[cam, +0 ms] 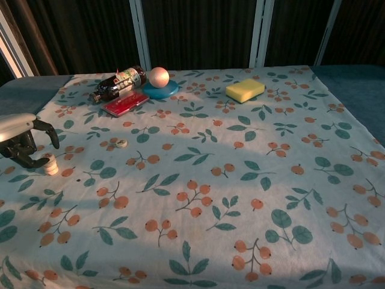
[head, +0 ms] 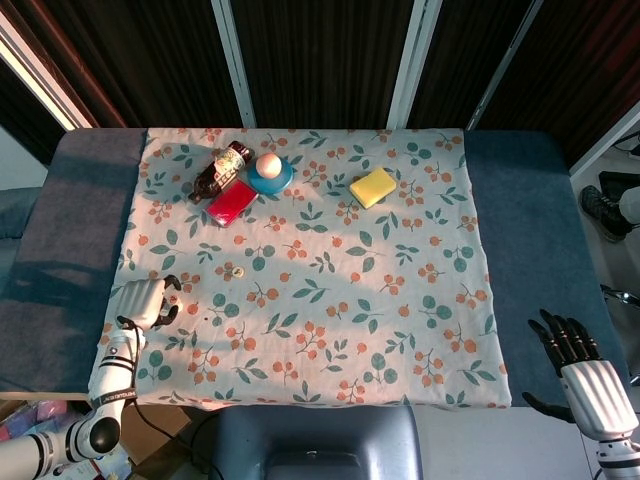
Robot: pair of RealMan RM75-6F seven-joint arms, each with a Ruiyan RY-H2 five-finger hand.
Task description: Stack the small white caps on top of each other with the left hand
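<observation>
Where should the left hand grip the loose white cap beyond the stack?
Pinch the loose white cap across its rim, coming in from the side with the hand nearly level. It is a low disc lying flat on the tablecloth, apart from the stack near the left hand.

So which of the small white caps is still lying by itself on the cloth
The lone small white cap lying flat on the floral cloth, nearer the red box. The others sit stacked beside the left hand.

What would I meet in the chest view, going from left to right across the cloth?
Left hand → cap stack → bottle → ball → sponge.
</observation>
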